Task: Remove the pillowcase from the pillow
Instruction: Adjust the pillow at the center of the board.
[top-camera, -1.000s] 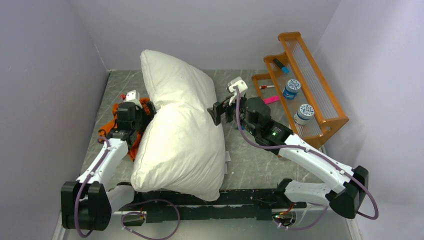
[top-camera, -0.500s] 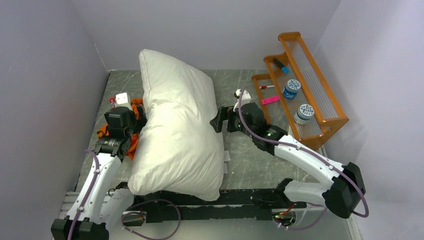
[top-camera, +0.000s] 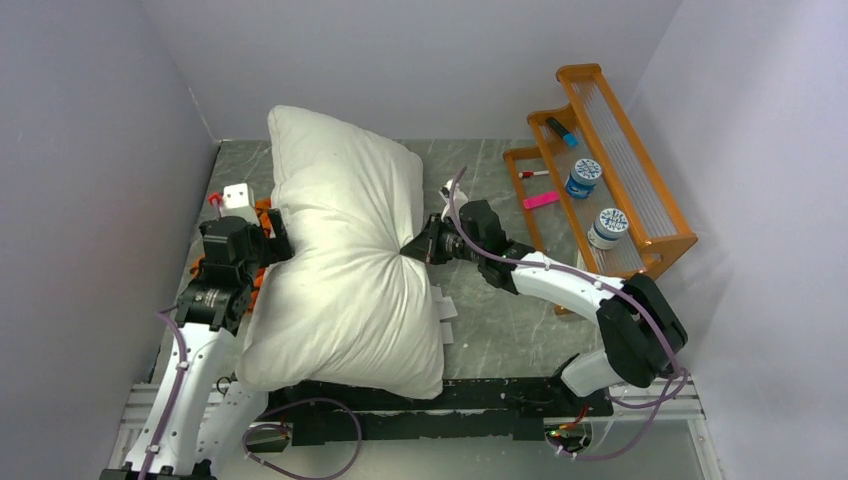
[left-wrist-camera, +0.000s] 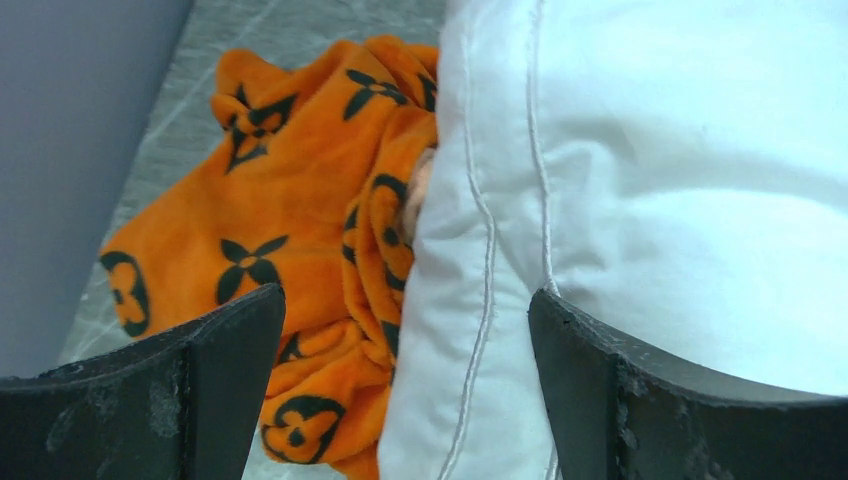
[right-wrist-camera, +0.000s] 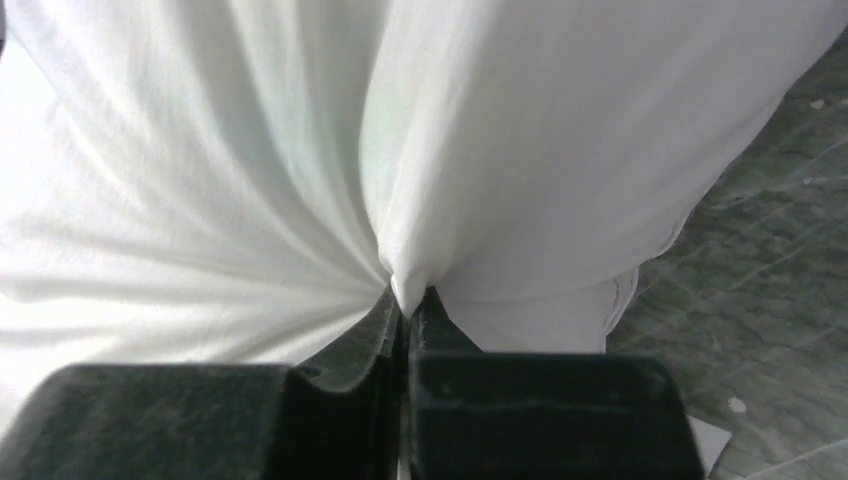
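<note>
So from above: one big plump white pillow (top-camera: 345, 270) lying lengthwise on the grey marbled table (top-camera: 520, 320), bare white everywhere I can see, with a deep crease cinched into its right edge about halfway along. There's one pillowcase (top-camera: 262, 210), bright orange, and only a few slivers of it peek out along the pillow's left edge, mostly hidden by the arm there. Two arms, one on each side of the pillow. The left gripper (top-camera: 278, 236) sits right at the pillow's left edge and the right gripper (top-camera: 410, 250) is buried in that crease. Well off to the pillow's right is one orange rack (top-camera: 583, 74) holding two jars with blue patterned lids (top-camera: 583, 177) (top-camera: 607, 225), plus a few pen-like bits too small to make out. Left wrist cam: the orange fabric is soft and bunched into folds, printed with dark flower and circle motifs, pressed up against the pillow's stitched left seam and tucked a bit under it. The left fingers (left-wrist-camera: 215, 370) are spread wide, one over the orange cloth and one over the pillow, gripping nothing. Right wrist cam: the fingers (right-wrist-camera: 380, 330) are pressed nearly together, pinching a little peak of the pillow's white cover, with wrinkles fanning out from the pinch.
</note>
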